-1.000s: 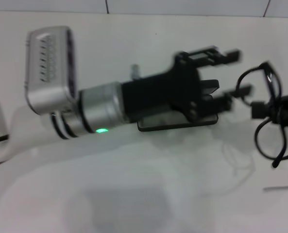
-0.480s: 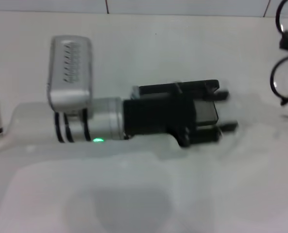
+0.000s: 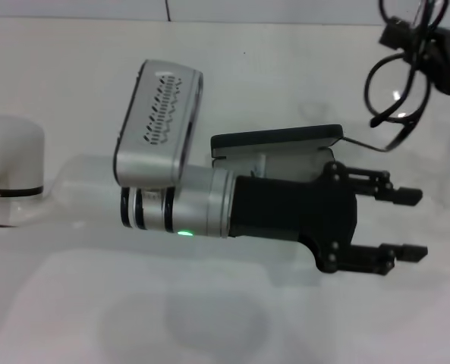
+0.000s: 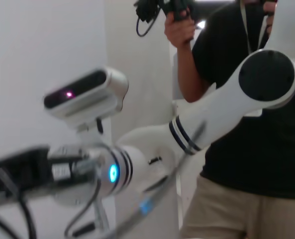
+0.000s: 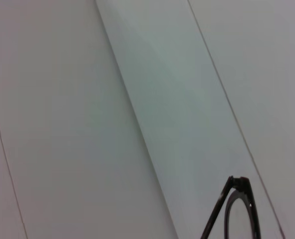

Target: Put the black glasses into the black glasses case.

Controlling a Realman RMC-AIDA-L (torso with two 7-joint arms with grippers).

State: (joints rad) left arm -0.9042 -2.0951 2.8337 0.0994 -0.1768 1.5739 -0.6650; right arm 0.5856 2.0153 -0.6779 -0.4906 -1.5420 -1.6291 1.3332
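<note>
Your right gripper (image 3: 429, 45), top right above the worktop (image 3: 73, 68), grasps the black glasses (image 3: 398, 83). Bring them down level over the black glasses case (image 3: 278, 139) and clear the lid. Your left gripper (image 3: 410, 224) is released in front of it. Since half a second ago, the glasses have swung closer.

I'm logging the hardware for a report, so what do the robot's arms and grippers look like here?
The left arm is white, with black bands near the wrist, a silver collar carrying a lit green dot, and a boxy silver camera module with vent slots. The left gripper is black, with a blocky body and two slim linked fingers. The right gripper is black too, mostly cut off at the head view's edge.
</note>
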